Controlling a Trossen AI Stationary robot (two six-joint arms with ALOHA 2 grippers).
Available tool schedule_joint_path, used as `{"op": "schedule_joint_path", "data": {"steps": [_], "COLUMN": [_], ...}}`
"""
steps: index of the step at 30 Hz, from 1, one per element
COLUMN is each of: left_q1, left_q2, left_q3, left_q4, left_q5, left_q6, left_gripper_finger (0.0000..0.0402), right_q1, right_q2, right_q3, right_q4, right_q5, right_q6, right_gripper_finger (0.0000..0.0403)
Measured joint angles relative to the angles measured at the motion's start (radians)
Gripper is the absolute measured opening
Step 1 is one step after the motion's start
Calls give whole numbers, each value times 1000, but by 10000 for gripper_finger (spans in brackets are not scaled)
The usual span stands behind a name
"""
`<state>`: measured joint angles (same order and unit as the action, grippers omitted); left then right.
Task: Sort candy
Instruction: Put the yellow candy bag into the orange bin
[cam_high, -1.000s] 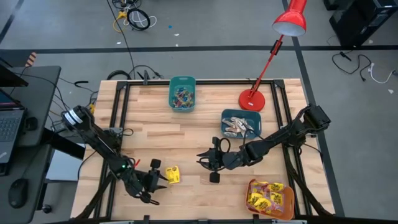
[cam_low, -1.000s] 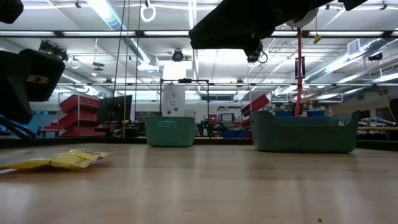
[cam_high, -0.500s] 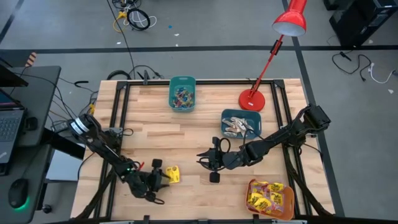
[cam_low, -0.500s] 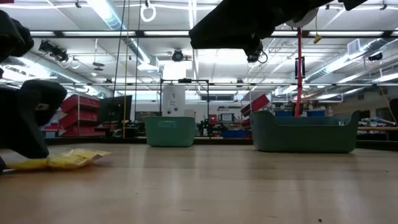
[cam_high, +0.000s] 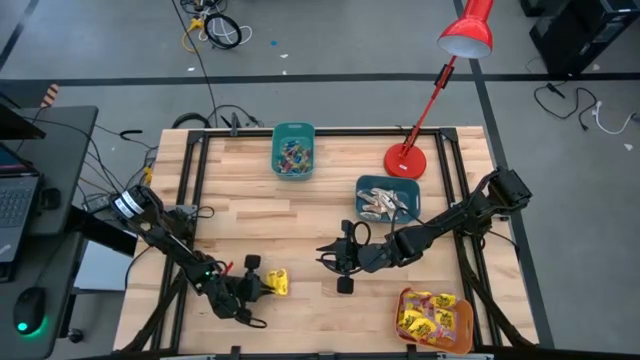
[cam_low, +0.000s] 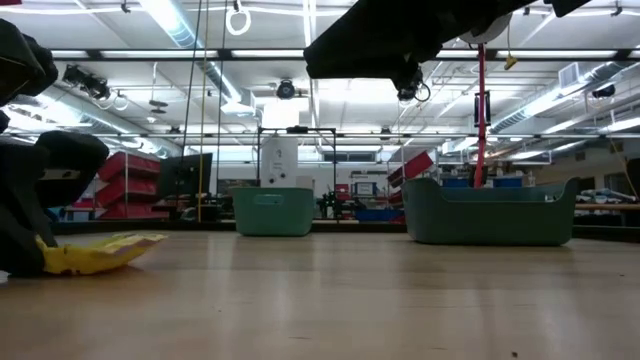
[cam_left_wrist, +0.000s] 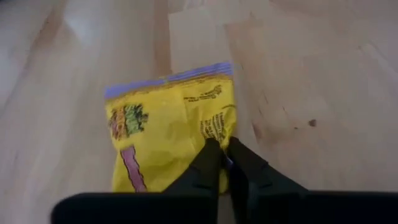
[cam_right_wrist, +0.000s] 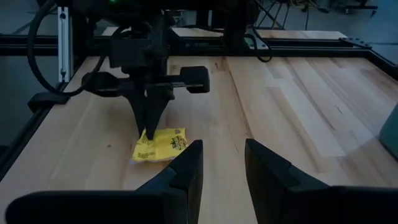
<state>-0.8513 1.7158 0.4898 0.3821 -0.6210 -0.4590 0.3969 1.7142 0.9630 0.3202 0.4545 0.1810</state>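
A square yellow candy packet (cam_high: 279, 284) with dark print lies flat on the wooden table near its front left. My left gripper (cam_left_wrist: 225, 163) is shut on it, and shows as a dark mass at the packet's (cam_low: 100, 254) left end in the low view. My right gripper (cam_right_wrist: 222, 163) hangs open above the table's middle (cam_high: 334, 264), pointing at the packet (cam_right_wrist: 161, 144), with nothing between its fingers. My left gripper pinches the packet's edge (cam_left_wrist: 211, 138) nearest the arm, close to one corner, between its two fingers (cam_left_wrist: 208, 163). The fingers come slanting down from the table's left. The packet rests on the table, its far part flat.
A teal bin (cam_high: 293, 150) with small coloured candy stands at the back. A darker bin (cam_high: 387, 198) holds pale sticks right of centre. An orange bin (cam_high: 435, 318) of yellow packets sits at the front right. A red desk lamp's base (cam_high: 405, 160) stands at the back right.
My left gripper has come down onto the packet's left edge and shut on it, from part open. The packet's gripped end has bunched a little; the rest stays on the table.
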Motion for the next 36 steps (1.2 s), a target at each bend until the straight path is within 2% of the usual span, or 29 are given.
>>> {"op": "schedule_joint_path", "data": {"steps": [5,12,16,19,23,28,36], "left_q1": [1,28,63,89,122,169,235], "left_q2": [-67,-277,-402,-454,-471,-465,-465], "left_q3": [-8,-6,-6,-6,-4,-5,-4], "left_q4": [-39,-49,-22,17,54,88,209], "left_q5": [-1,-46,-5,44,79,93,118], "left_q6": [92,195,203,191,171,195,291], "left_gripper_finger": [5,1,0,0,0,0,0], "right_q1": [4,24,30,29,32,35,33], "right_q2": [0,-1,0,0,1,1,2], "right_q3": [0,52,90,103,117,119,119], "right_q4": [1,8,10,8,9,14,20], "right_q5": [0,-1,-5,-50,-105,-110,-110], "right_q6": [-36,-259,-330,-342,-334,-304,-296], "right_gripper_finger": [105,106,114,127,150,174,185]}}
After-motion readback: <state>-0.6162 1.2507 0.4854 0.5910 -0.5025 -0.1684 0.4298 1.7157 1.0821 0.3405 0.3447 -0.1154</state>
